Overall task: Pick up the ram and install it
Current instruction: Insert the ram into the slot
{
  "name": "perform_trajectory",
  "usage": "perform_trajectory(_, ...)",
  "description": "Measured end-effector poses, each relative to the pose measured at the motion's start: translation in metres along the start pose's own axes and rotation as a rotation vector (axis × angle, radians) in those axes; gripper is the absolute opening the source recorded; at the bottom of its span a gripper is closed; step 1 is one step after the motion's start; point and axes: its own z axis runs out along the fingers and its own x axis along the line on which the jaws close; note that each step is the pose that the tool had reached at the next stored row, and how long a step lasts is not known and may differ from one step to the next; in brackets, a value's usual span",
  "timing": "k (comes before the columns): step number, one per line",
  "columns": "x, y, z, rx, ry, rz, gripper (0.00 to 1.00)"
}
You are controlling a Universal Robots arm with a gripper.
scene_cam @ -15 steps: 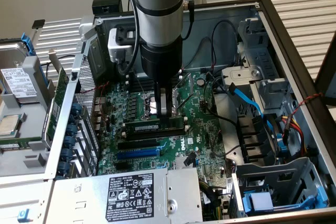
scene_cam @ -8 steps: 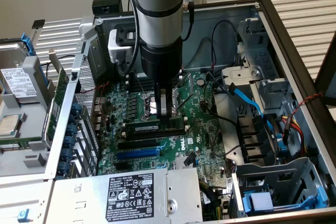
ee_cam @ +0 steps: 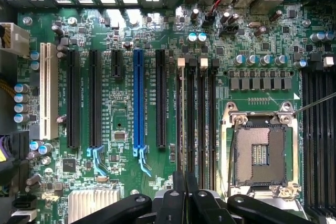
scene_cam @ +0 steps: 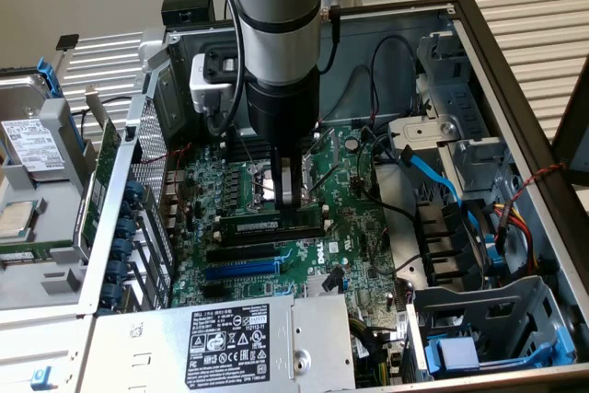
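In the exterior view's centre your claw (scene_cam: pixel 291 202), fingers closed, stands directly over the ram (scene_cam: pixel 262 225), which sits on edge on the motherboard (scene_cam: pixel 363 250), its long axis running left to right.

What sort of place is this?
Probably a computer repair or assembly bench: an opened PC case, its motherboard with a bare CPU socket, and a hard drive beside it.
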Motion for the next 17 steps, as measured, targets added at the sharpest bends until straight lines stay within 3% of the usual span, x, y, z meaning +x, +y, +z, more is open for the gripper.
perform_trajectory(3,0.0000,0.0000,0.0005,0.0003,0.0001,0.000,0.14)
perform_trajectory(4,0.0000,0.0000,0.0006,0.0003,0.0000,0.000,0.20)
perform_trajectory(17,0.0001,0.0057,-0.0046,0.0005,-0.0002,0.000,0.20)
